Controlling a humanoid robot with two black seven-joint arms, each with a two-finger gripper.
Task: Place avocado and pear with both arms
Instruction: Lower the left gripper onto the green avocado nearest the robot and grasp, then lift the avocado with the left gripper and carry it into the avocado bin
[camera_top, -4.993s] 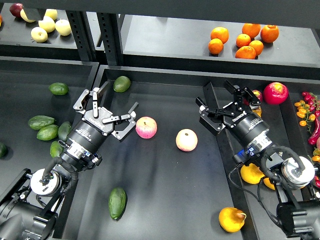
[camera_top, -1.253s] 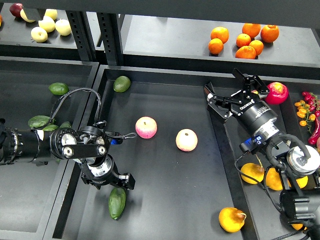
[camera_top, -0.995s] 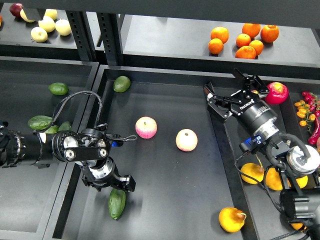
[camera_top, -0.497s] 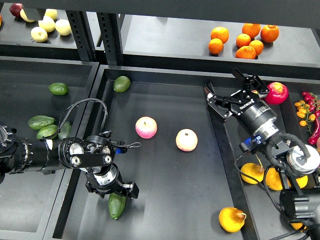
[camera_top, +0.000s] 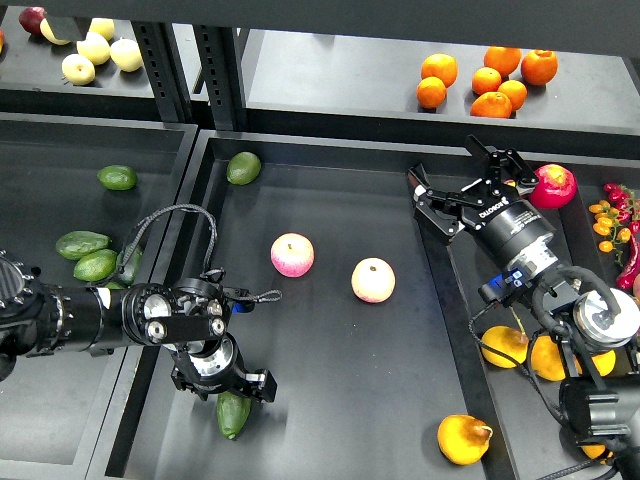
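Left gripper (camera_top: 222, 388) is sitting right over the avocado (camera_top: 233, 414), hiding its upper end; finger spread impossible to judge. Right gripper (camera_top: 462, 185) is hovering fingers apart, well right of the avocado. Pear (camera_top: 464, 439) is lying far right of the avocado, untouched.

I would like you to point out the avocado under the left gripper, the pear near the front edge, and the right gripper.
avocado (camera_top: 232, 416): head view, on its visible lower green end.
pear (camera_top: 463, 439): head view, on the middle of its orange-yellow body.
right gripper (camera_top: 458, 180): head view, midway between its fingertips.
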